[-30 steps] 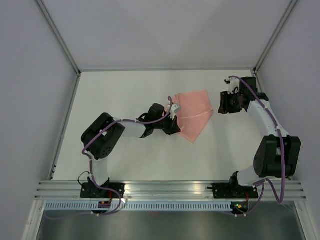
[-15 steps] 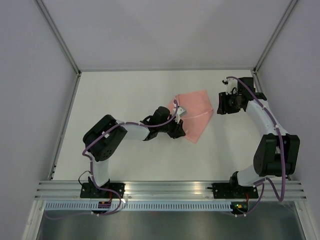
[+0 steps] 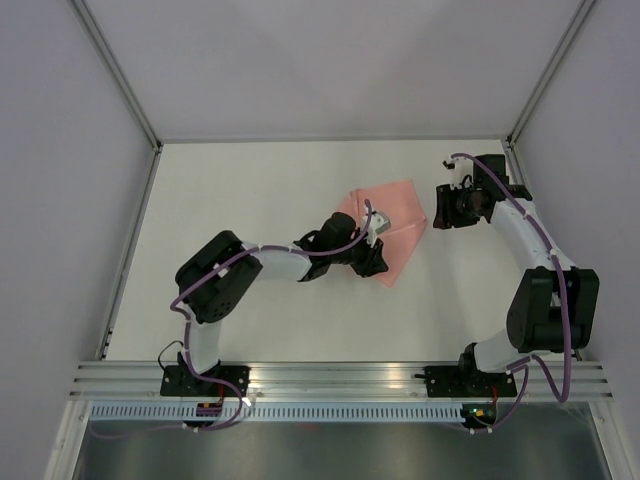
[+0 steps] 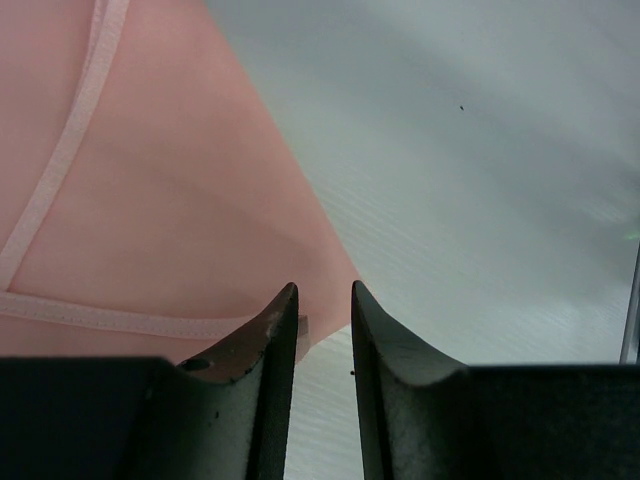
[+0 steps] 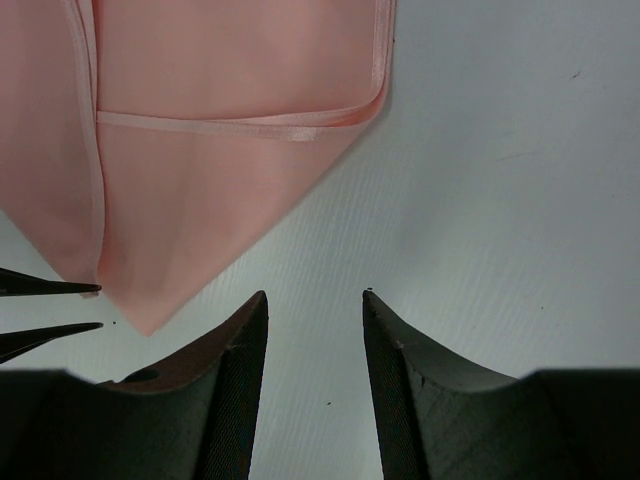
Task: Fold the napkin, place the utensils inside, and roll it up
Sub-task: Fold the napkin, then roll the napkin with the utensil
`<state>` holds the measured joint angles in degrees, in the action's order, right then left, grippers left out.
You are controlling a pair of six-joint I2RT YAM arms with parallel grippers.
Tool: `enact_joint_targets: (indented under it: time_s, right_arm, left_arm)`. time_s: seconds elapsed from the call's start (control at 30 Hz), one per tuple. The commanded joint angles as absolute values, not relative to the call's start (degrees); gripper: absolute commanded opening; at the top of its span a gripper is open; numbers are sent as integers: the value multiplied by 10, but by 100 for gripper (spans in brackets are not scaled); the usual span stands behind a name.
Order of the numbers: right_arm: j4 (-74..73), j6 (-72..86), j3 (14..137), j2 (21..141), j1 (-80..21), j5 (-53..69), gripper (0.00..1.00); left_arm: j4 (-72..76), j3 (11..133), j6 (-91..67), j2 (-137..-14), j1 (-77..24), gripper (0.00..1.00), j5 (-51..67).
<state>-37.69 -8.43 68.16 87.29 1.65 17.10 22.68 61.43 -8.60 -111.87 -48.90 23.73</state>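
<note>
The salmon-pink napkin [image 3: 400,205] lies folded into a pointed shape at the table's middle. It fills the upper left of the left wrist view [image 4: 150,200] and of the right wrist view [image 5: 200,150]. My left gripper [image 3: 377,264] is low over the napkin's near corner, and its jaws stand a narrow gap apart with the napkin's corner showing between them [image 4: 322,292]. My right gripper [image 3: 440,208] hovers just right of the napkin, open and empty [image 5: 315,295]. No knife or other utensil is in view.
The white table [image 3: 250,190] is enclosed by grey walls with metal posts at the back corners. The left gripper's fingertips [image 5: 60,308] show at the left edge of the right wrist view. An aluminium rail [image 3: 340,375] runs along the near edge.
My left arm has reached to the right, moving its gripper across the napkin's near-left side towards its near corner. The right arm has barely moved.
</note>
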Motion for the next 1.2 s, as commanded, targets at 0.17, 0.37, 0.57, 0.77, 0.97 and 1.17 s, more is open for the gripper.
enact_joint_targets:
  time_s: [0.17, 0.37, 0.57, 0.77, 0.97, 1.17]
  right_arm:
    - [-372, -88, 681, 888, 5, 153, 49]
    - [-372, -81, 682, 925, -16, 131, 49]
    - [-369, -71, 686, 972, -38, 108, 48]
    - [-370, -63, 687, 1015, -53, 92, 48]
    - [-369, -62, 688, 1039, -62, 85, 46]
    - [-369, -61, 706, 1082, -94, 50, 44]
  left_arm:
    - [280, 577, -156, -1026, -465, 42, 56]
    - [183, 577, -238, -982, -370, 42, -52]
    - [61, 635, -269, -1037, -300, 32, -80]
    - [22, 698, -274, -1123, -278, 23, -37]
    - [14, 693, -300, -1146, -278, 20, -11]
    - [37, 651, -320, -1134, -288, 18, -7]
